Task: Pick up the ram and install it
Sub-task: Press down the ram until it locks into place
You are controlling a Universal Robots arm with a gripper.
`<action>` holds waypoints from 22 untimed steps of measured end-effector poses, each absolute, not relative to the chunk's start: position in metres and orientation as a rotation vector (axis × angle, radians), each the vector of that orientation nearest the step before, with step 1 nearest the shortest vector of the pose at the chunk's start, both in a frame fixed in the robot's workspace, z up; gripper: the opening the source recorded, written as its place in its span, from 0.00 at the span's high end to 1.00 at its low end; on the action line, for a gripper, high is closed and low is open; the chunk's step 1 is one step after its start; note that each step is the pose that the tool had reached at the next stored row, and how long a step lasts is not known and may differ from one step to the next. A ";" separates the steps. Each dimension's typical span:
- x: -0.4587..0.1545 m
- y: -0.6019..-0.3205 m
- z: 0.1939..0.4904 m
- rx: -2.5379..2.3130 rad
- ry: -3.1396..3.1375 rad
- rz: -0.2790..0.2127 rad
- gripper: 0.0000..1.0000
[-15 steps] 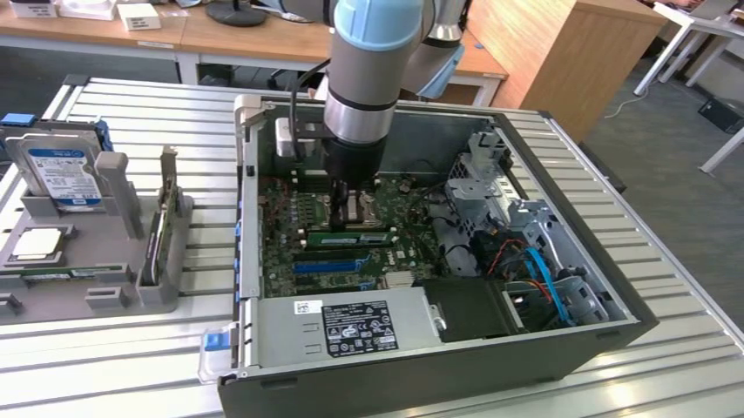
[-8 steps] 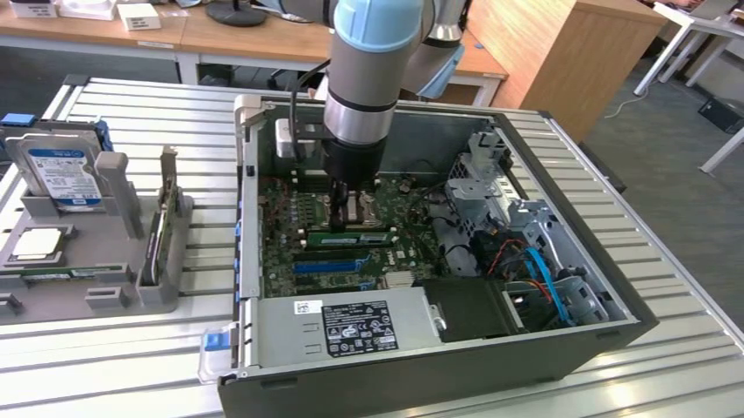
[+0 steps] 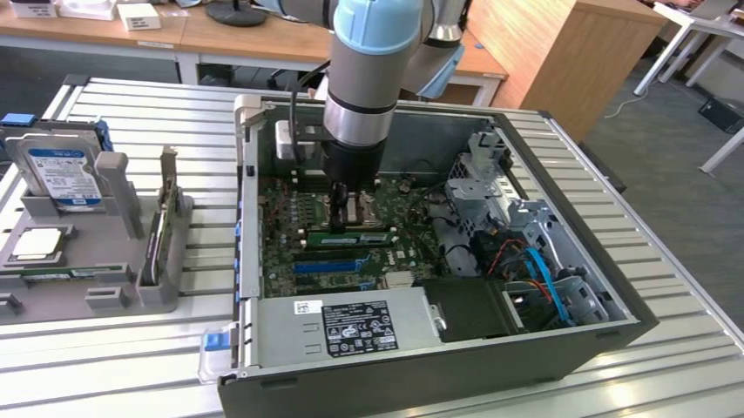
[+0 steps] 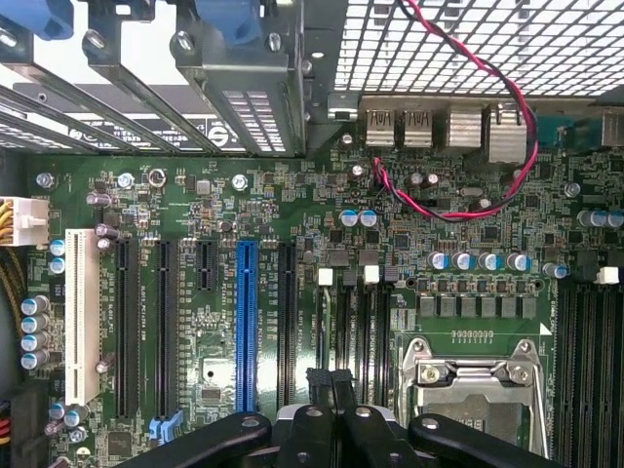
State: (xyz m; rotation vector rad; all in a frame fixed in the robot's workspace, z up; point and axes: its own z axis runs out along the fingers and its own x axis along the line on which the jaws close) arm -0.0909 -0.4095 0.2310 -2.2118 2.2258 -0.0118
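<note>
Gripper: the gripper point(image 3: 344, 209) hangs tip-down inside the open case point(image 3: 587, 165). Its fingers are pressed together, and nothing is visible between them in the wrist view point(image 4: 331, 385).
Ram: the ram point(image 3: 348, 237) is directly below the fingertips. It stands on edge along the board point(image 4: 244, 205), and its pale label shows.
Contact: the tips look to be at the ram's top edge or just above it. I cannot tell whether they touch.
Why closed: closed fingers make a blunt tip, which would suit pressing a stick down into its slot (a judgement only, since no gripping is visible).
Why vertical: the arm comes straight down, probably to avoid the case walls and the drive cage beside it.
Exterior view adds: it shows the ram under the hand. It also shows a parts rack point(image 3: 117, 261) well away from the hand, outside the case.
Wrist view adds: it shows board detail ahead of the fingers, with the blue slot point(image 4: 245, 322) to one side and the CPU socket point(image 4: 468, 375) to the other. Further ahead is a red-and-black wire point(image 4: 487, 78).
</note>
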 end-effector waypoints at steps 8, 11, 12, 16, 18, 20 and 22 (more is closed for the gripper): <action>-0.091 -0.409 0.229 -2.212 2.226 -0.012 0.89; -0.091 -0.409 0.229 -2.212 2.226 -0.012 0.89; -0.091 -0.409 0.229 -2.212 2.226 -0.012 0.89; -0.091 -0.409 0.228 -2.212 2.226 -0.012 0.89; -0.091 -0.409 0.228 -2.212 2.226 -0.012 0.89; -0.091 -0.409 0.228 -2.212 2.226 -0.012 0.89; -0.091 -0.409 0.228 -2.211 2.226 -0.012 0.89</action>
